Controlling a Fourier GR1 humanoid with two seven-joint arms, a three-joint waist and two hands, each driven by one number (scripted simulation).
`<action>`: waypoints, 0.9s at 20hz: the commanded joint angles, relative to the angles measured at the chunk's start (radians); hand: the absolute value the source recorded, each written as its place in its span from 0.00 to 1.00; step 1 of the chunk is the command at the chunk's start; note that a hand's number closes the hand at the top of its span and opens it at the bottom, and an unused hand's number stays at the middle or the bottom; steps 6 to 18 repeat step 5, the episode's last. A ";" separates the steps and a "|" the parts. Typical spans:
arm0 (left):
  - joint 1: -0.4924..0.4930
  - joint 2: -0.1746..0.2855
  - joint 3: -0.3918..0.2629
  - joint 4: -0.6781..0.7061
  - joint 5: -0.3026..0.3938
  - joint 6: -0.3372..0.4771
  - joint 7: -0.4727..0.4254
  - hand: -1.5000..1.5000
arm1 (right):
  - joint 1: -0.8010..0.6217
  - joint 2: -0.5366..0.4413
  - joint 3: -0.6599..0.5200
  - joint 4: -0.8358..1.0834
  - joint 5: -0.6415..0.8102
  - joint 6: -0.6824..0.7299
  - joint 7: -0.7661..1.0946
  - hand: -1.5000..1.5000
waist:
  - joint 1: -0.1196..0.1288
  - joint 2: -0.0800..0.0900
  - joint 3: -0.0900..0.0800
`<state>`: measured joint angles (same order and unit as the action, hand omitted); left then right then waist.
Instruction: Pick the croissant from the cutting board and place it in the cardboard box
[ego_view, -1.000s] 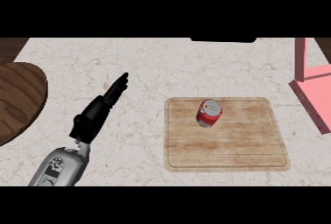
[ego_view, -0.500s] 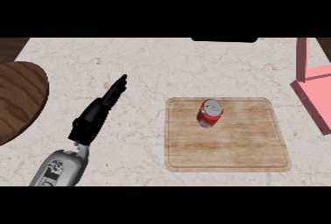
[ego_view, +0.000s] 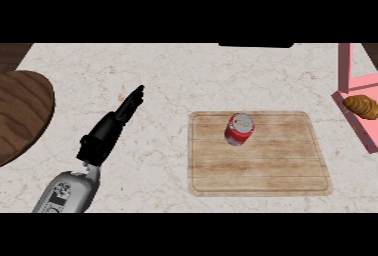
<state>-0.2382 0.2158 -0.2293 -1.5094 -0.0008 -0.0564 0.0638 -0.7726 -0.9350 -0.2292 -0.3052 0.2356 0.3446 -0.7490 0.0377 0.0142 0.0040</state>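
A brown croissant (ego_view: 360, 106) lies inside the pink open box (ego_view: 353, 125) at the right edge of the head view. On the wooden cutting board (ego_view: 258, 170) in the middle stands only a red can (ego_view: 239, 129). My left hand (ego_view: 111, 127) rests on the counter left of the board. Its fingers are straight and point up and to the right, holding nothing. No part of my right hand shows.
A dark round wooden surface (ego_view: 22, 115) covers the left edge. A dark object (ego_view: 255, 45) sits at the counter's far edge. Pale marble counter (ego_view: 192, 80) lies between the hand and the board.
The croissant now shows in the pink box at the right, where earlier there was only pink floor. My left hand has barely shifted.
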 joint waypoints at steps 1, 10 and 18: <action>0.044 0.012 0.012 -0.020 0.017 -0.017 -0.022 0.50 | -0.052 -0.017 -0.115 0.087 -0.115 0.102 0.016 0.00 | 0.005 -0.002 0.000; 0.002 0.007 0.025 -0.001 0.024 -0.024 -0.015 0.50 | -0.065 -0.100 -0.195 0.163 -0.192 0.210 0.068 0.00 | 0.004 0.007 0.002; 0.002 0.007 0.025 -0.001 0.024 -0.024 -0.015 0.50 | -0.065 -0.100 -0.195 0.163 -0.192 0.210 0.068 0.00 | 0.004 0.007 0.002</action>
